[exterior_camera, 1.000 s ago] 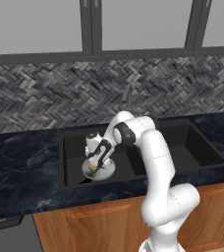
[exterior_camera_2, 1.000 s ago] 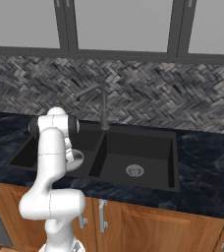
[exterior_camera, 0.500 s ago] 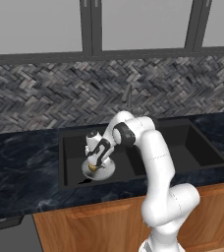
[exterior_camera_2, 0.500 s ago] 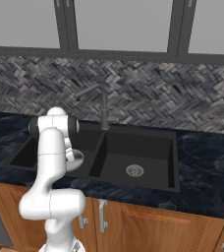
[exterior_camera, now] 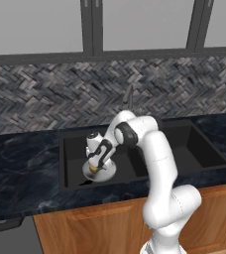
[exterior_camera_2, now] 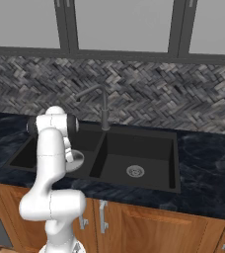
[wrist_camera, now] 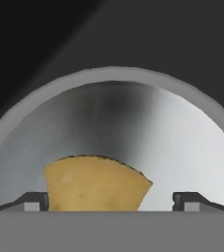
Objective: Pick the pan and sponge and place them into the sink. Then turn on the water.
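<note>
Progress: you have the pan (exterior_camera: 99, 171) lying in the left basin of the sink (exterior_camera: 70, 149), and the sponge (wrist_camera: 95, 183) lies inside the pan, so both placing steps look done to me.
Left to do: no stream of water shows at the faucet (exterior_camera_2: 97, 101), so I judge that turning on the water is the step that remains for you.
Hand: the hand (wrist_camera: 111, 201) hangs low over the pan with its two finger tips spread wide, one on each side of the sponge and apart from it; it grips nothing.
Sponge, place: directly below the hand, between the finger tips, resting on the pan bottom.
Sponge, look: dull yellow, matte, with one curved edge toward the far side; its near part is cut off by the lower edge of the hand view.
Pan, look: round, shallow, grey metal, with a bright shiny flat bottom and a low raised rim.
Pan, place: under the hand, its rim curving around the far side of the sponge.
Faucet, place: behind the hand, at the back of the sink by the divider.
</note>
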{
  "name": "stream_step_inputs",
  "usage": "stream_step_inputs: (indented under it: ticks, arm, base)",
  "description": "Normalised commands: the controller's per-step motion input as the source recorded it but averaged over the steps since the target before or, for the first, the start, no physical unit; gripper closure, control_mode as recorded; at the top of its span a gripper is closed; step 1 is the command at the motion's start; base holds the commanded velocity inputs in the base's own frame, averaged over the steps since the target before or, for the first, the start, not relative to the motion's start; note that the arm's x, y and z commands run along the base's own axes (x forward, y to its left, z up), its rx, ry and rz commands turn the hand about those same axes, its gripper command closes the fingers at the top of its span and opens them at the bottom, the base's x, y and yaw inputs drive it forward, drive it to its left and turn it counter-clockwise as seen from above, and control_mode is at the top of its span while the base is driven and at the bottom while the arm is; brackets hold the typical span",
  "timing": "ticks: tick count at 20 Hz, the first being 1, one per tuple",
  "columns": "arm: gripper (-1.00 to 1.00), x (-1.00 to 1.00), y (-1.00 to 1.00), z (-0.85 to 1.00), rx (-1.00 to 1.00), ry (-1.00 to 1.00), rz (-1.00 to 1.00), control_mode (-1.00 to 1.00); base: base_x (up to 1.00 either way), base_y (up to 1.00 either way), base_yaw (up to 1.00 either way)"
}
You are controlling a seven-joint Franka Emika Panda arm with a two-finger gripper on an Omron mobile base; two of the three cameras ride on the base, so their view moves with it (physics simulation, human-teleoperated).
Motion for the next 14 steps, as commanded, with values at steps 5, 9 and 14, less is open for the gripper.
stream_step_inputs:
  ticks: [5,9,14]
  arm:
    - [-1.0,-0.28,-0.01,0.4,0.03,-0.03,-0.04,-1.0]
    - [-1.0,-0.41,0.01,0.62,0.06,-0.01,-0.03,-1.0]
    - [-1.0,-0.4,0.03,0.62,0.06,-0.02,-0.04,-1.0]
  base:
    - [0.0,0.0,0.0]
    - [0.0,0.0,0.0]
    - [0.0,0.0,0.0]
